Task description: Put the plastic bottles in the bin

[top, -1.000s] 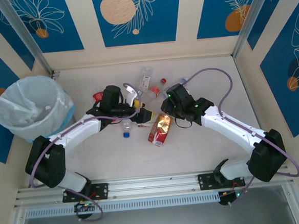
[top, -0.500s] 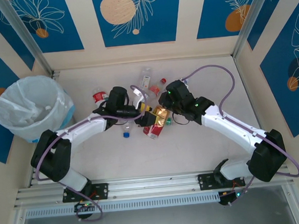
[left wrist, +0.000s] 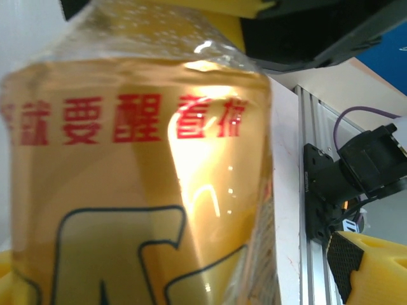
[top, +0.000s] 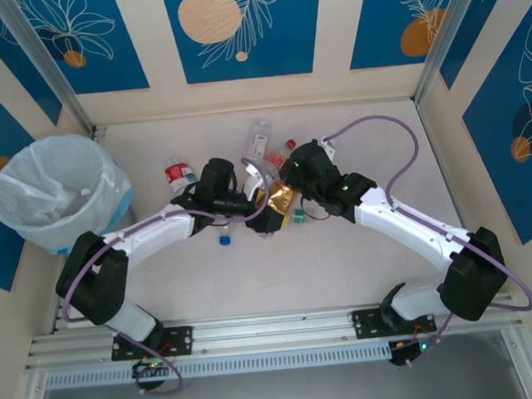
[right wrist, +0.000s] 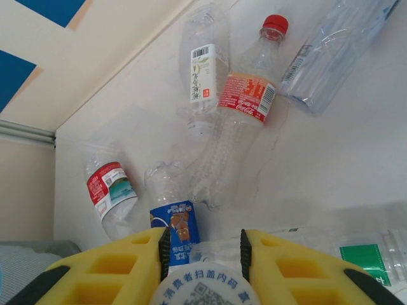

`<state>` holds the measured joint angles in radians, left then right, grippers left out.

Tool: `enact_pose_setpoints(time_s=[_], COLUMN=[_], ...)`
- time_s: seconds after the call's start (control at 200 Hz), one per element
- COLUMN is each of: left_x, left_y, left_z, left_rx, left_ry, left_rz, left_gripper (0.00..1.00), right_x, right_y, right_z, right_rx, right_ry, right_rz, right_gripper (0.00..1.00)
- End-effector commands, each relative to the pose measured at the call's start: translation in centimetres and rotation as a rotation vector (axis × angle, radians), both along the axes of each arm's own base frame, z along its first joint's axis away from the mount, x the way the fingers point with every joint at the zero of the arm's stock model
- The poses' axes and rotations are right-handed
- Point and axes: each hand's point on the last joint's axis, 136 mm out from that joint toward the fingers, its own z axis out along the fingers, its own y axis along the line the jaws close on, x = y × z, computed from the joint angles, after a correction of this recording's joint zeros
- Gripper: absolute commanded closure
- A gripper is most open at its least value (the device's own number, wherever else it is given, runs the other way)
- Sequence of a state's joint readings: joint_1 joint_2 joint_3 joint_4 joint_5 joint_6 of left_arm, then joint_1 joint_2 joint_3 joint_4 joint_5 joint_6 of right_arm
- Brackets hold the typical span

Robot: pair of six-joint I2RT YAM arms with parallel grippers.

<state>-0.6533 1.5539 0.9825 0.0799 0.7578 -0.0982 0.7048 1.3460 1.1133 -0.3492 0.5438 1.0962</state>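
Note:
A clear plastic bottle (top: 281, 201) with a gold label and red lettering hangs mid-table between both grippers. My right gripper (top: 282, 189) is shut on its white-capped end (right wrist: 203, 293), the cap sitting between the yellow fingers (right wrist: 121, 267). My left gripper (top: 265, 218) is open; the bottle's label (left wrist: 140, 178) sits very close between its widely spread fingers (left wrist: 375, 267). Beyond the right gripper (right wrist: 203, 254) lie a red-capped bottle (right wrist: 245, 95), a white-labelled one (right wrist: 203, 70) and a blue-labelled one (right wrist: 175, 222). The bag-lined bin (top: 60, 191) stands far left.
A red-labelled bottle (top: 180, 175) lies between the bin and the left arm. A blue-capped bottle and a green-labelled one (top: 297, 216) lie near the grippers. More clear bottles (top: 260, 140) lie toward the back wall. Both arms crowd the table's middle.
The left gripper has moved right, up to the gold-labelled bottle. The right gripper has carried that bottle back, so it now sits between the two grippers.

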Motion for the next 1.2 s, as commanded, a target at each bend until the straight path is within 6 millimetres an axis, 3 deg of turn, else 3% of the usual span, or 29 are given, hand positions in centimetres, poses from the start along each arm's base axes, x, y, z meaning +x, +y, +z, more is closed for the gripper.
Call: enact_pose_setpoints(time_s=[0.0, 0.125, 0.415, 0.62, 0.83, 0.9, 0.995, 1.125, 1.195], left_x=[-1.4, -0.9, -0.8, -0.2, 0.5, 0.7, 0.6, 0.8, 1.0], left_y=[0.0, 0.2, 0.0, -0.1, -0.3, -0.3, -0.4, -0.4, -0.3], left_z=[-0.6, -0.9, -2.0, -1.3, -0.4, -0.2, 0.4, 1.1, 1.2], left_rx=[0.007, 0.027, 0.073, 0.051, 0.033, 0.035, 0.021, 0.009, 0.01], left_ry=[0.002, -0.026, -0.015, -0.036, -0.061, -0.061, -0.053, -0.052, -0.057], left_rz=[-0.066, -0.048, -0.044, -0.016, 0.013, 0.024, 0.015, 0.022, 0.033], left_gripper=[0.12, 0.17, 0.16, 0.43, 0.55, 0.57, 0.61, 0.63, 0.63], right_x=[0.6, 0.4, 0.6, 0.6, 0.4, 0.4, 0.4, 0.2, 0.0], right_y=[0.0, -0.2, -1.2, -0.9, -1.6, -1.8, -1.7, -1.4, -1.8], right_z=[2.6, 2.7, 2.8, 2.6, 2.0, 2.3, 2.8, 3.4, 3.7], right_rx=[0.041, 0.062, 0.093, 0.107, 0.062, 0.052, 0.024, -0.016, -0.053], right_ry=[-0.065, -0.048, -0.037, -0.022, -0.012, -0.025, -0.04, -0.042, -0.047], right_rz=[-0.035, -0.028, -0.081, -0.069, -0.081, -0.077, -0.048, -0.011, -0.005], right_gripper=[1.0, 1.0, 1.0, 1.0, 0.98, 0.87, 0.65, 0.24, 0.12])
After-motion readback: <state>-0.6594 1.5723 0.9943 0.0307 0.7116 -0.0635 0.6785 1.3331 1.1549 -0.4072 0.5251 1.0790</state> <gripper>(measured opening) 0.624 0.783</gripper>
